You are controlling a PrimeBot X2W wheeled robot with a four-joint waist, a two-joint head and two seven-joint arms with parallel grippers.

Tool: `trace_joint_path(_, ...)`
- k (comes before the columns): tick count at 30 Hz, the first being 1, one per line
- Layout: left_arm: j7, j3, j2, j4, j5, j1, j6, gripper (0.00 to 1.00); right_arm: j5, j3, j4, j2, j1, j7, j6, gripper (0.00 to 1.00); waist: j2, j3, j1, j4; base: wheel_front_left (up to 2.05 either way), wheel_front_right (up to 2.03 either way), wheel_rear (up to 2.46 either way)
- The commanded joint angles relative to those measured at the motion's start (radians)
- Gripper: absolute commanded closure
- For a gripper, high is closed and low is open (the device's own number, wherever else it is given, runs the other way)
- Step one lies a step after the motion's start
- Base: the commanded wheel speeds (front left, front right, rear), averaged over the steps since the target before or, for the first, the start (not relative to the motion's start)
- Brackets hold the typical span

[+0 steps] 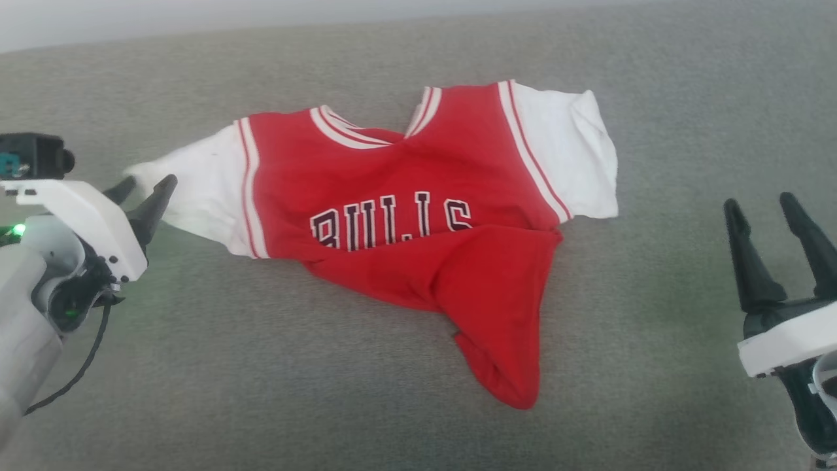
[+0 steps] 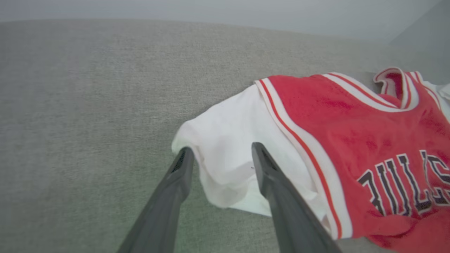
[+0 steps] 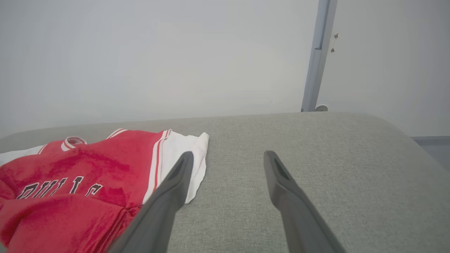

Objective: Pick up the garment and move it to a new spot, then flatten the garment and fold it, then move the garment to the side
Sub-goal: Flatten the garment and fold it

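Note:
The garment (image 1: 405, 196) is a red jersey with white sleeves, white striped trim and dark lettering, lying on the grey cushion with its lower hem folded up over the front. My left gripper (image 1: 147, 190) is at the tip of the garment's right white sleeve (image 2: 225, 154), jaws apart, with the sleeve's end lying between the fingers (image 2: 175, 182) and not pinched. My right gripper (image 1: 771, 209) stands open to the right of the garment (image 3: 81, 182), well apart from it, with nothing between its fingers (image 3: 284, 189).
The grey fabric cushion (image 1: 654, 327) stretches all around the garment. A pale wall and a grey vertical post (image 3: 314, 59) rise behind the cushion's far edge in the right wrist view.

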Motion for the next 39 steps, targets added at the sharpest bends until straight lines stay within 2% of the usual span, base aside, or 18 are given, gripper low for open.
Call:
trace_joint_path(1, -0.055, 0.005, -0.001, 0.01, 0.018, 0.023, 0.001, 0.0, -0.017, 0.021, -0.005, -0.026, -0.012, 0.033, 0.0, 0.0, 0.0, -0.019, 0.0, 0.026, 0.0, 0.0, 0.0)
trace_joint_path(5, -0.212, 0.023, -0.027, 0.008, 0.058, 0.054, 0.007, 0.0, -0.042, 0.073, 0.0, -0.099, -0.052, 0.114, 0.0, 0.0, 0.0, -0.038, 0.0, 0.072, 0.0, 0.0, 0.0)
trace_joint_path(7, -0.244, 0.045, -0.054, -0.021, 0.099, 0.081, 0.018, 0.0, -0.038, 0.101, 0.006, -0.142, -0.083, 0.168, 0.0, 0.0, 0.0, -0.042, 0.0, 0.102, 0.0, 0.0, 0.0)
trace_joint_path(10, -0.249, 0.192, -0.088, -0.12, 0.23, 0.13, 0.072, 0.0, -0.009, 0.144, 0.025, -0.216, -0.142, 0.261, 0.0, 0.0, 0.0, -0.038, 0.0, 0.155, 0.0, 0.0, 0.0)
trace_joint_path(14, -0.249, 0.432, -0.188, -0.338, 0.487, 0.33, 0.164, 0.0, 0.061, 0.223, 0.063, -0.33, -0.251, 0.398, 0.0, 0.0, 0.0, -0.016, 0.0, 0.23, 0.0, 0.0, 0.0)
trace_joint_path(18, -0.25, 0.602, -0.294, -0.513, 0.705, 0.505, 0.191, 0.0, 0.141, 0.32, 0.127, -0.441, -0.374, 0.54, 0.0, 0.0, 0.0, 0.016, 0.0, 0.298, 0.0, 0.0, 0.0)
trace_joint_path(21, -0.25, 0.697, -0.373, -0.604, 0.821, 0.596, 0.168, 0.0, 0.202, 0.394, 0.177, -0.511, -0.48, 0.625, 0.0, 0.0, 0.0, 0.049, 0.0, 0.345, 0.0, 0.0, 0.0)
trace_joint_path(22, -0.25, 0.697, -0.373, -0.604, 0.821, 0.596, 0.168, 0.0, 0.202, 0.394, 0.177, -0.511, -0.48, 0.625, 0.0, 0.0, 0.0, 0.049, 0.0, 0.345, 0.0, 0.0, 0.0)
trace_joint_path(23, -0.25, 0.725, -0.396, -0.624, 0.855, 0.615, 0.158, 0.0, 0.217, 0.42, 0.193, -0.535, -0.512, 0.655, 0.0, 0.0, 0.0, 0.062, 0.0, 0.36, 0.0, 0.0, 0.0)
trace_joint_path(30, -0.25, 0.867, -0.54, -0.715, 1.009, 0.693, 0.069, 0.0, 0.294, 0.622, 0.273, -0.684, -0.722, 0.819, 0.0, 0.0, 0.0, 0.145, 0.0, 0.44, 0.0, 0.0, 0.0)
trace_joint_path(34, -0.25, 0.916, -0.584, -0.73, 1.057, 0.701, 0.029, 0.0, 0.357, 0.701, 0.304, -0.71, -0.804, 0.832, 0.0, 0.0, 0.0, 0.188, 0.0, 0.463, 0.0, 0.0, 0.0)
trace_joint_path(39, -0.25, 0.959, -0.609, -0.738, 1.089, 0.678, 0.008, 0.0, 0.391, 0.828, 0.328, -0.73, -0.862, 0.878, 0.0, 0.0, 0.0, 0.217, 0.0, 0.459, 0.0, 0.0, 0.0)
